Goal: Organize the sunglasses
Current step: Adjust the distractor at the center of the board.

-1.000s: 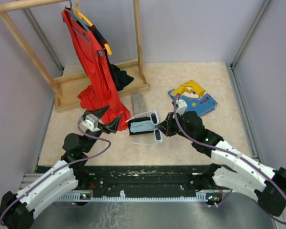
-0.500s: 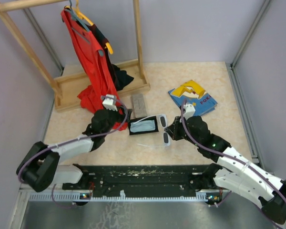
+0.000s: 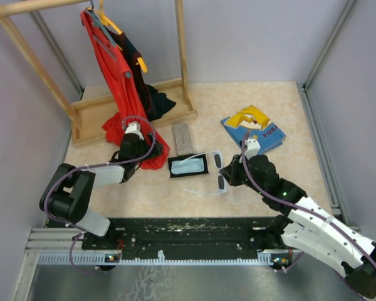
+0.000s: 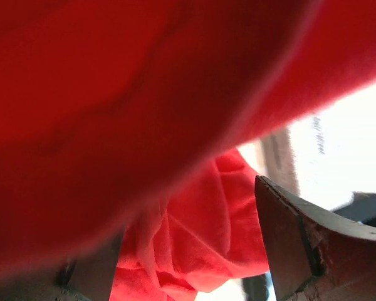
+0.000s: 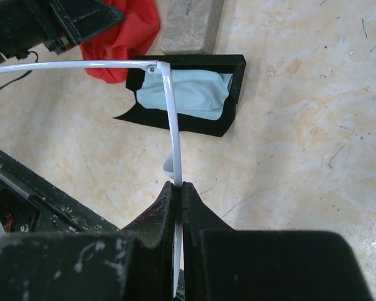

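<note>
- Near the middle of the table (image 3: 269, 100), the right gripper (image 3: 232, 170) is pinched shut on the bridge of the white sunglasses (image 3: 219, 170).
- These sunglasses sit just right of an open black case (image 3: 173, 167), one white arm trailing to the left along the case's near side.
- A light-blue cloth (image 3: 189, 165) lies inside that case.
- A closed grey case (image 3: 183, 138) lies just beyond it, on the far side.
- Far left, the left gripper (image 3: 133, 139) is pushed against a red garment (image 3: 122, 94) hanging from a wooden rack (image 3: 138, 116); its jaws stand apart, with red fabric filling the wrist view.
- A picture book (image 3: 254, 128) lies far right.
</note>
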`<state>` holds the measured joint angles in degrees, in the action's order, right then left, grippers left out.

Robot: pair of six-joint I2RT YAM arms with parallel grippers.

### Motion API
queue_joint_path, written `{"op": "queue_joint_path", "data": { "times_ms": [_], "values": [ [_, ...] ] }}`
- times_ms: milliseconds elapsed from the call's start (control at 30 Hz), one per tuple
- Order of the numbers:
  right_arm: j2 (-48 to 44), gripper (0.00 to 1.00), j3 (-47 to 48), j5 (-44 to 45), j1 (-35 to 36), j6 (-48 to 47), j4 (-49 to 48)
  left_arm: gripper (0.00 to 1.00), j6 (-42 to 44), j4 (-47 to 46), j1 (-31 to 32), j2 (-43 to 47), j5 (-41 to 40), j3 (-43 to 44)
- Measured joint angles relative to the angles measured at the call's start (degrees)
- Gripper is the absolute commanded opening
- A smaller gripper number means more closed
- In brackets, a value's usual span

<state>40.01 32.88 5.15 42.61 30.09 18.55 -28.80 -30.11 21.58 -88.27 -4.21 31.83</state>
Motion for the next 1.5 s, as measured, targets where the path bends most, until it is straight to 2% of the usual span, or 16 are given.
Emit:
{"op": "queue_joint_path", "data": {
  "times_ms": [433,567,700,933,1133,1267,1367,1433,1500],
  "values": [
    [-0.3,0.0,-0.6,0.1,0.0,-0.3,1.2,0.9,-2.3,16.6,-17.7,2.2,-15.2,5.9],
    [-0.3,0.0,-0.6,0.5,0.0,-0.7,1.8,0.91,-0.7,19.6,-18.4,9.2,-17.9,6.1],
    [-0.3,0.0,-0.5,1.6,0.0,-2.2,2.2,0.91,-1.5,22.0,-18.3,20.6,-13.5,5.5],
    [-0.7,0.0,1.1,6.4,0.0,-5.6,2.5,0.9,-10.0,29.2,-17.3,42.2,-6.7,-2.2],
    [-2.0,0.0,2.1,12.0,0.0,-8.5,1.3,0.85,-12.8,39.3,-15.9,51.4,-3.0,-3.3],
    [-2.6,0.0,2.1,12.7,0.0,-11.0,-1.6,0.85,-13.2,44.1,-13.4,57.2,-0.3,-3.8],
    [-1.4,0.0,2.1,11.1,0.0,-13.4,-3.4,0.86,-12.6,45.0,-8.9,56.2,0.6,-3.8],
    [0.1,0.0,2.2,9.1,0.0,-15.5,-3.8,0.86,-11.6,45.1,-1.7,51.5,-1.2,-3.8],
    [1.7,0.0,2.2,7.3,0.0,-17.8,-4.0,0.86,-11.0,45.2,2.6,48.0,-2.6,-3.7]
  ]
}}
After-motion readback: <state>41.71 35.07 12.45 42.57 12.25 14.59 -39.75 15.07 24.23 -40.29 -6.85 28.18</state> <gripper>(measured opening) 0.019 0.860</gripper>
